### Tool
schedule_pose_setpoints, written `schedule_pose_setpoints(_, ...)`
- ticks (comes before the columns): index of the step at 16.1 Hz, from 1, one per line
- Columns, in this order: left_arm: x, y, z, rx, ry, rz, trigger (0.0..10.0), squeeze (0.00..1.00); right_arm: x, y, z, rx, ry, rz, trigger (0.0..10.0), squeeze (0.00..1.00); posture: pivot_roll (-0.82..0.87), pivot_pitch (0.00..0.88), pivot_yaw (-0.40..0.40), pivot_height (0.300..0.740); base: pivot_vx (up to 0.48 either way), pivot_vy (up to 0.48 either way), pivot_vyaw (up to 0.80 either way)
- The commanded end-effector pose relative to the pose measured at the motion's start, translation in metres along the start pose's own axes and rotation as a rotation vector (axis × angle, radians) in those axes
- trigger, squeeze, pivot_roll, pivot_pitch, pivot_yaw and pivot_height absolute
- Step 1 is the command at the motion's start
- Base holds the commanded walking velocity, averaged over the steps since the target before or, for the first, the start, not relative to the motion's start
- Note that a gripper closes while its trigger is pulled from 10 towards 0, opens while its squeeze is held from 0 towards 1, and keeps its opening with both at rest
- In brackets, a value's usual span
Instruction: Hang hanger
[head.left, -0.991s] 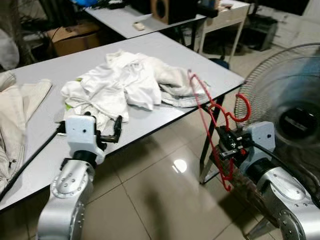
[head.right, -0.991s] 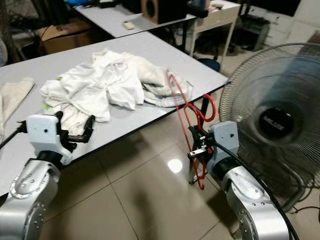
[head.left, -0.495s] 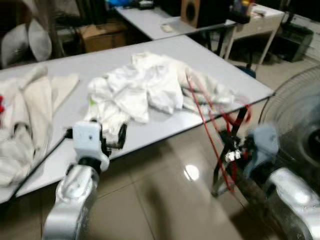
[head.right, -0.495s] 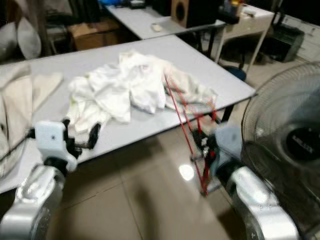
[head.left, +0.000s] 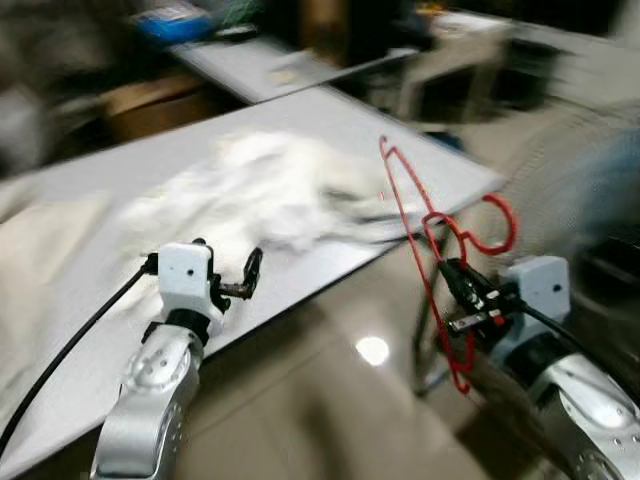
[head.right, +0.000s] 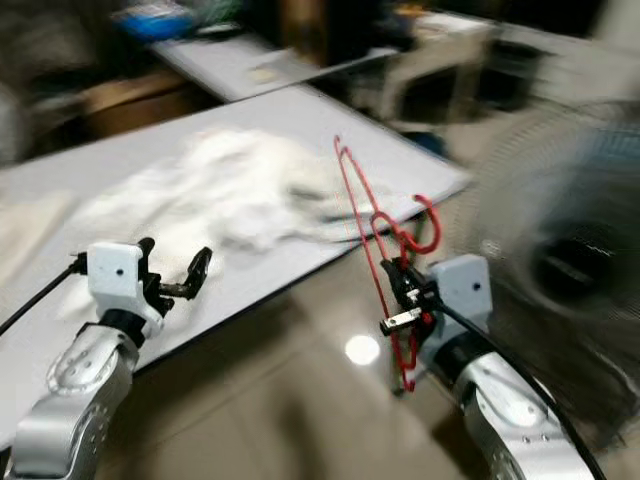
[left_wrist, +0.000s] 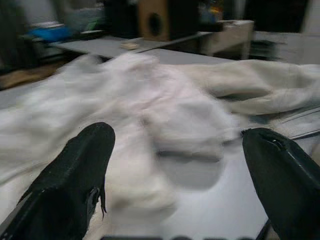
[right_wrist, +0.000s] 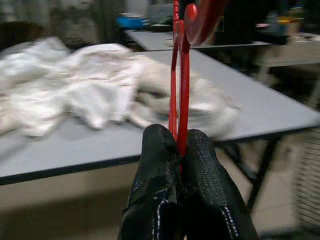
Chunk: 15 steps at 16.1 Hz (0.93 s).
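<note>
We carry a red hanger (head.left: 430, 250) in our right gripper (head.left: 462, 300), its 2 black fingers (right_wrist: 160, 175) pinched tight on the wire, as the right wrist view shows plainly. The hanger stands roughly upright off the near corner of the grey table (head.left: 330, 115), its hook (head.left: 495, 222) curling toward the fan (head.right: 560, 270) on our right and its long side rising over the table edge. Our left gripper (head.left: 232, 280) hovers over the near edge of the table with its 2 fingers (left_wrist: 75, 170) spread wide and holding nothing, facing the heap of white clothes (head.left: 270, 185) that lies on the tabletop. The head views are smeared with motion blur, so we judge that we are walking or turning with the load.

No rail or hook to hang on can be made out here, so the step in hand looks like transport. To do it well, we would keep the pinch firm and the hanger upright, since thin wire can pivot between the pads. We would carry it clear of the table edge and well away from the fan's grille, where the hook could snag. The left arm is best kept off the clothes so nothing is dragged along. Once a rail appears, the open side of the hook should face it.
</note>
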<state>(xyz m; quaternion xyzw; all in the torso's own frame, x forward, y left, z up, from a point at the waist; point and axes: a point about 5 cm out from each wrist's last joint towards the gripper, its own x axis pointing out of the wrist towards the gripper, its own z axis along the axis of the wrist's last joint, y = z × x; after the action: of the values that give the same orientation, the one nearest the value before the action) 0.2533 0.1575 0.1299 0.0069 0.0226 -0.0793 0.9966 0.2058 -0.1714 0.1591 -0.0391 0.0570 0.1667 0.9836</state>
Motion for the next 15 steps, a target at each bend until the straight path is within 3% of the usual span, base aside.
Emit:
schedule_pose_setpoints(1, 0.003, -0.002, 0.000, 0.000, -0.012, -0.018, 10.0, 1.00, 0.003, -0.006, 0.000, -0.013, 0.003, -0.020, 10.0, 0.00, -0.27, 0.000, 0.112, 0.740, 0.371, 0.000, 0.00)
schedule_pose_setpoints(3, 0.009, 0.008, -0.002, -0.003, 0.007, 0.055, 10.0, 1.00, 0.000, -0.011, 0.000, -0.015, 0.003, -0.034, 10.0, 0.00, -0.26, 0.000, 0.116, 0.740, 0.292, 0.000, 0.00)
schedule_pose_setpoints(4, 0.011, 0.019, -0.004, 0.004, 0.027, 0.102, 10.0, 0.78, 0.002, -0.010, -0.003, -0.023, 0.010, -0.032, 10.0, 0.00, -0.26, 0.000, 0.125, 0.740, 0.000, 0.000, 0.00)
schedule_pose_setpoints(5, 0.013, 0.033, -0.008, 0.046, 0.070, 0.148, 10.0, 0.00, 0.003, -0.008, -0.004, -0.022, 0.012, -0.019, 10.0, 0.00, -0.26, 0.000, 0.129, 0.740, 0.000, 0.000, 0.00)
schedule_pose_setpoints(8, 0.014, 0.050, -0.015, 0.138, 0.157, 0.172, 10.0, 0.00, 0.005, -0.003, -0.005, -0.013, 0.018, 0.018, 10.0, 0.00, -0.25, 0.000, 0.132, 0.740, 0.000, 0.000, 0.00)
schedule_pose_setpoints(9, 0.014, 0.066, -0.021, 0.175, 0.237, 0.179, 7.7, 0.00, 0.008, 0.002, -0.007, -0.007, 0.029, 0.061, 10.0, 0.00, -0.24, 0.000, 0.139, 0.740, 0.000, 0.000, 0.00)
schedule_pose_setpoints(11, 0.012, 0.078, -0.023, 0.196, 0.281, 0.197, 4.7, 0.00, 0.010, 0.006, -0.008, -0.010, 0.038, 0.105, 10.0, 0.00, -0.23, 0.000, 0.141, 0.740, 0.000, 0.000, 0.00)
schedule_pose_setpoints(12, 0.011, 0.090, -0.025, 0.188, 0.314, 0.218, 0.0, 0.00, 0.013, 0.010, -0.009, -0.034, 0.046, 0.153, 10.0, 0.00, -0.22, 0.000, 0.136, 0.740, 0.000, 0.000, 0.00)
schedule_pose_setpoints(15, 0.004, 0.100, -0.039, 0.161, 0.393, 0.228, 0.0, 0.00, 0.019, 0.010, -0.009, -0.051, 0.050, 0.199, 10.0, 0.00, -0.20, 0.000, 0.116, 0.740, 0.000, 0.000, 0.00)
